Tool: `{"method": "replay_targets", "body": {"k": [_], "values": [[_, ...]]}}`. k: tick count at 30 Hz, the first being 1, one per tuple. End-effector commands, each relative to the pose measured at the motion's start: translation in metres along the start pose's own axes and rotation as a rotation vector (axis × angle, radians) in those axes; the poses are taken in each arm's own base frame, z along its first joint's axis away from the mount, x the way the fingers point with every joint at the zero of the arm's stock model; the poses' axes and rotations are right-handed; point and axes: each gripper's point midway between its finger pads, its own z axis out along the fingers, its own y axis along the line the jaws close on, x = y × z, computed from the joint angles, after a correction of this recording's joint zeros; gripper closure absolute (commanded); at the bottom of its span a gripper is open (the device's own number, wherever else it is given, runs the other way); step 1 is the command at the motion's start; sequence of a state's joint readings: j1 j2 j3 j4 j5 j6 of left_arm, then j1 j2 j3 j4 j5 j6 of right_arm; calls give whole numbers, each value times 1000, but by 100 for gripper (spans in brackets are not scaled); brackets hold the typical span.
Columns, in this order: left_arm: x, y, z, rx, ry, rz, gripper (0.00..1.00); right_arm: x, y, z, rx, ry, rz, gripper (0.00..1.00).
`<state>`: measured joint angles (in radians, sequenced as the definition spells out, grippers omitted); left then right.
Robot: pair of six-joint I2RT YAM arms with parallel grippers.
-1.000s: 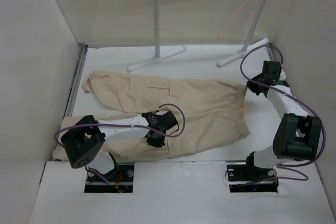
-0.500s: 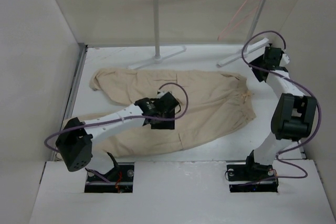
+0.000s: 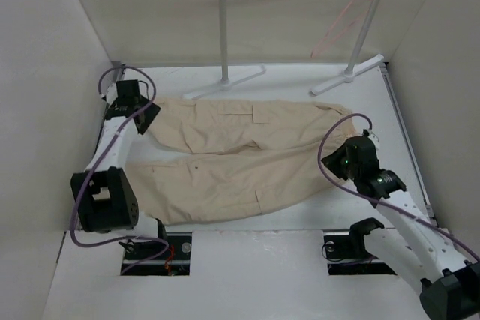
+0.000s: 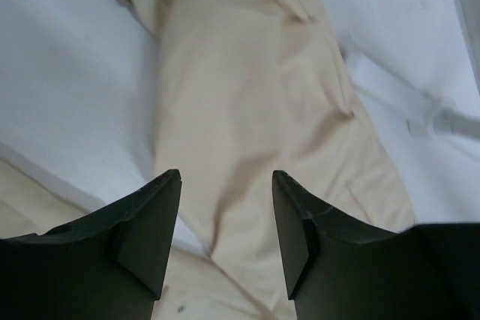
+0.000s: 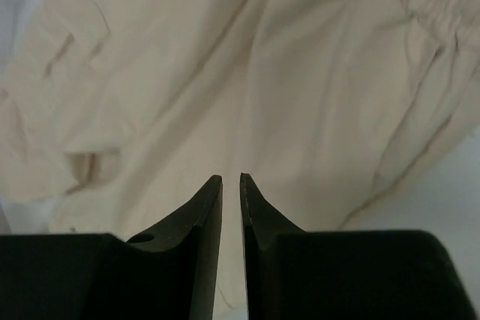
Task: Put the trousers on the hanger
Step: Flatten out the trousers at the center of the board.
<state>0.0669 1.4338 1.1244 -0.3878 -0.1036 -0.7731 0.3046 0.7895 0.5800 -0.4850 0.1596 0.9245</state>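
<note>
I have the trousers (image 3: 240, 155) lying flat on the table (image 3: 300, 84) across the middle of the top view, waistband toward the right and leg ends toward the left. They are well apart from the hanger (image 3: 341, 24), which hangs from the bar of the rack (image 3: 225, 28) in the upper right of that frame.

My left gripper (image 3: 141, 114) sits at the upper left of the top view, over the end of the upper leg. In the left wrist view its jaws (image 4: 225, 185) stand apart and hold nothing. The tan leg runs from the top of that frame down through the gap between the fingers (image 4: 146, 230) and lies beneath them. There is bare white table to the left and at the upper right. I cannot tell whether the fingertips touch the cloth.

My right gripper (image 3: 341, 159) is at the right of the top view, at the waistband end. In the right wrist view its fingers (image 5: 210, 215) are drawn almost together, leaving only a thin slit (image 5: 231, 181) with nothing pinched in it. Cloth fills nearly the whole frame behind them, with the gathered waistband at the upper right and a pocket flap at the left. Whether the tips rest on the cloth, I cannot tell.
</note>
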Motion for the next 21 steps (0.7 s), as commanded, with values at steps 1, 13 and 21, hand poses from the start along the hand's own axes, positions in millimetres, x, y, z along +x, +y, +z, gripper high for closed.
{"method": "replay_targets", "body": {"k": [1,13,21], "values": [[-44,1,32,35,-36,-130,52,26,-13,-13,14,70,-19,74],[-72,57,124,-107,5,-328,59,49,1,0,-5,193,-131,63],[-71,51,163,-140,50,-305,72,45,13,11,-9,212,-151,53]]}}
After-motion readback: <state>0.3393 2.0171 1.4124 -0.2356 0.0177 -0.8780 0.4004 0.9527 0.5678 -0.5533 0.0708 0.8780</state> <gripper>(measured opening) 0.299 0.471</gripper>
